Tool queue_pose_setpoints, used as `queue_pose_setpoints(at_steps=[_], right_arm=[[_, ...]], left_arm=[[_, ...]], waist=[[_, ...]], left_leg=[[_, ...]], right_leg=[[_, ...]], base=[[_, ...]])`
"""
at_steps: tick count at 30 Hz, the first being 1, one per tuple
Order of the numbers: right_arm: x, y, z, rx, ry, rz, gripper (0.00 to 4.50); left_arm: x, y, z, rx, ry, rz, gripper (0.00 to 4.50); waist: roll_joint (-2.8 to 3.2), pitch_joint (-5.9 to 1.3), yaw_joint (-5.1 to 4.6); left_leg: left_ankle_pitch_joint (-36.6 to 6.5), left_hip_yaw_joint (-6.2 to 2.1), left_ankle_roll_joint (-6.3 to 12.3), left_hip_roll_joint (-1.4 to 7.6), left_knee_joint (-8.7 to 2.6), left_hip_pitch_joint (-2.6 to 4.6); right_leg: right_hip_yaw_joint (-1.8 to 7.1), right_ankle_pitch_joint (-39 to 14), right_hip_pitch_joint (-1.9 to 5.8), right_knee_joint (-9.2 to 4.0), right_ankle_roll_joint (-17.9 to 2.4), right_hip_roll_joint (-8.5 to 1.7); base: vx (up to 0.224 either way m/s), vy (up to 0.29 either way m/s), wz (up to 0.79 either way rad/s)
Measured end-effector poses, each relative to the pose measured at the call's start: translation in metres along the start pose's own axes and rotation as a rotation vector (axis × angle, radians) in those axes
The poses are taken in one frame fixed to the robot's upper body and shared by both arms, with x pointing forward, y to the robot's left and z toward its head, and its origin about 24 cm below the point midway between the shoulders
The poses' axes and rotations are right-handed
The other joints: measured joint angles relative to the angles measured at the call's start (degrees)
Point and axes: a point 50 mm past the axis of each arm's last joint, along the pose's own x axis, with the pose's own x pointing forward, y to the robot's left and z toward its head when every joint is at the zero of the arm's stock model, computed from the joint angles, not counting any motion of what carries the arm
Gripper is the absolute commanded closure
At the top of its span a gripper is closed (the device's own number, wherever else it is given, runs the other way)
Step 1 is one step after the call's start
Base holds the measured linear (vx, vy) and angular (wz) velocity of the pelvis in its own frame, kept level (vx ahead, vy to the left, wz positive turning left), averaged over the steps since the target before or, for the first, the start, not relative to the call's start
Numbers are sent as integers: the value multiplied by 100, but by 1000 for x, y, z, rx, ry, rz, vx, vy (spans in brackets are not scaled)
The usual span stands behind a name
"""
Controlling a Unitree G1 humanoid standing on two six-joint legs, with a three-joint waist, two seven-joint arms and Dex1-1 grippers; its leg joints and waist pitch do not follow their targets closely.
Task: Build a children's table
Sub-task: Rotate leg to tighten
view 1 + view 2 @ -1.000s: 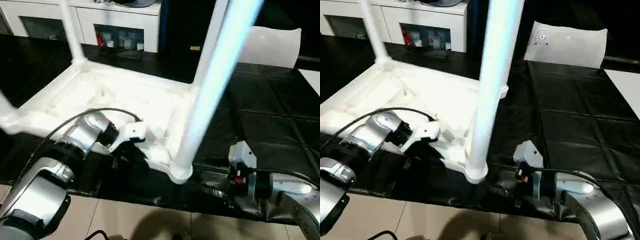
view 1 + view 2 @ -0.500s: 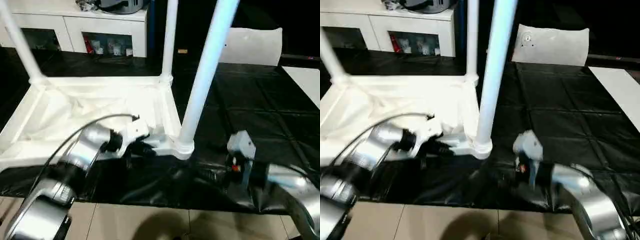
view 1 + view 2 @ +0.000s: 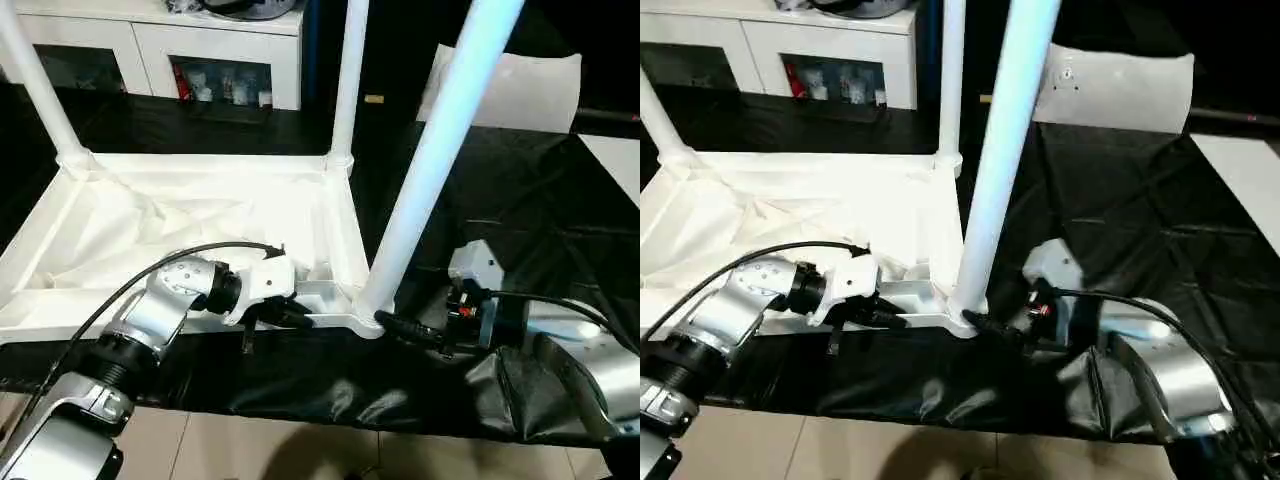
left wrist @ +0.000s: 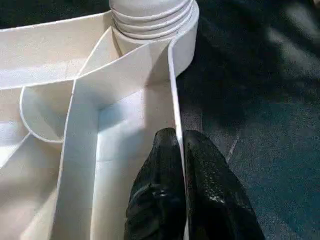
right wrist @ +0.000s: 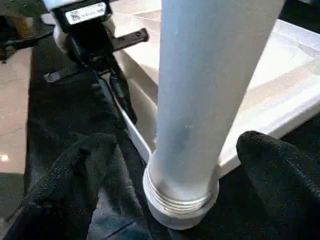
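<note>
The children's table (image 3: pixel 200 215) lay upside down on a black sheet (image 3: pixel 520 200), three legs standing up from corner sockets in view. The left gripper (image 4: pixel 177 150) had its jaws closed tight on the thin side rim near the closest corner, one finger inside the wall and one outside. The right gripper (image 5: pixel 190 145) stood wide open around the base of the near leg (image 3: pixel 425 170), its fingers (image 5: pixel 280 165) apart from the leg on both sides and holding nothing. To my eye the step was seating that leg; it would go best if the left kept the frame pinned while the right closed low near the socket (image 5: pixel 182 205), squarely, and turned without tilting the leg.
</note>
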Motion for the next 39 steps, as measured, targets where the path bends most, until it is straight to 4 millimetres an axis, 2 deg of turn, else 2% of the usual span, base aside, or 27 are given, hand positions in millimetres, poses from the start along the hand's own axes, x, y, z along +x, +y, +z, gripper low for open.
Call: queue_pose_setpoints(at_steps=[9, 11, 13, 16, 22, 29, 39], right_arm=[[3, -9, -2, -34, 31, 72, 0], [3, -10, -3, -42, 34, 82, 0], [4, -11, -3, -45, 36, 88, 0], [5, -12, -5, -44, 41, 99, 0], [6, -12, -4, -54, 38, 108, 0], [6, -12, -4, -64, 35, 114, 0], [7, -14, -5, -59, 39, 123, 0]], left_arm=[[5, 4, 2, -67, -30, 28, 450], [5, 4, 3, -83, -35, 24, 394], [6, 4, 4, -81, -37, 16, 395], [8, 5, 5, -82, -41, 16, 371], [7, 8, 5, -99, -34, 11, 371], [8, 11, 6, -115, 1, -26, 443], [7, 12, 7, -96, -18, -63, 443]], waist=[[-28, 14, 62], [-33, 17, 75], [-32, 17, 85], [-32, 18, 94], [-31, 18, 98], [-26, 20, 97], [-17, 26, 97]], left_leg=[[13, 12, -36, 6, 0, 1], [14, 12, -35, 6, 0, -2], [13, 14, -33, 6, -2, -4], [15, 18, -30, 6, -6, -6], [15, 19, -33, 7, -6, -5], [15, 19, -33, 7, -9, -5], [15, 19, -33, 7, -16, -8]], right_leg=[[-50, 5, 22, 1, -8, -37], [-53, 5, 22, 1, -8, -39], [-53, 3, 21, -2, -5, -40], [-54, 1, 19, -4, -6, -42], [-55, 2, 20, -2, -6, -44], [-55, 1, 20, -5, -5, -44], [-57, -1, 18, -7, -3, -44]], base=[[0, 0, 0], [0, 0, 0], [0, 0, 0], [0, 0, 0], [0, 0, 0], [0, 0, 0], [0, 0, 0]])
